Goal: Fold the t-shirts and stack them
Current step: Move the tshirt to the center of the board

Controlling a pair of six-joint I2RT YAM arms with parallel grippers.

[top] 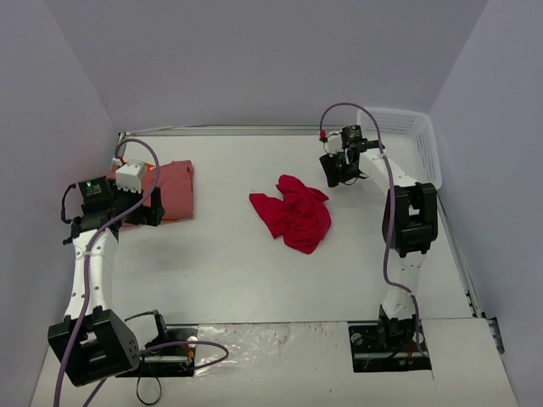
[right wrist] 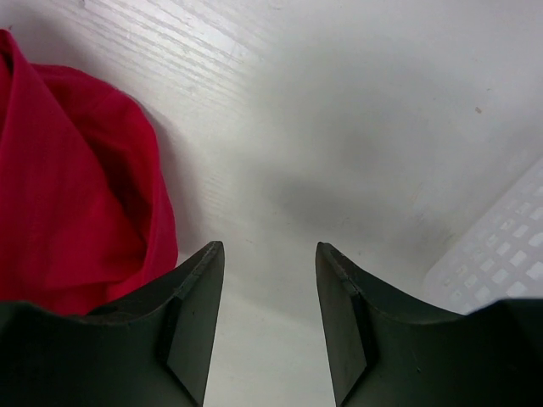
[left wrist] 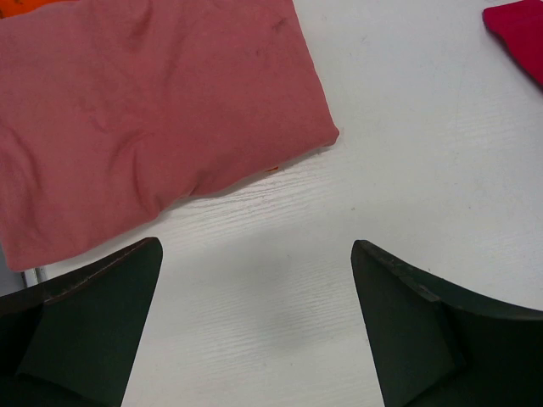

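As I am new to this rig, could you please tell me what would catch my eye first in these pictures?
The bright red t-shirt lies crumpled mid-table, plainly unfolded. At the left a salmon pink t-shirt lies neatly folded, the open left gripper just beside it. The right gripper, jaws apart and empty, hangs near the red heap.

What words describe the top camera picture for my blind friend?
A crumpled bright red t-shirt lies in the middle of the white table. A folded salmon pink t-shirt sits at the left, with the left gripper open by its near edge. The right gripper, open and empty, hangs between the red t-shirt and a white basket at far right.
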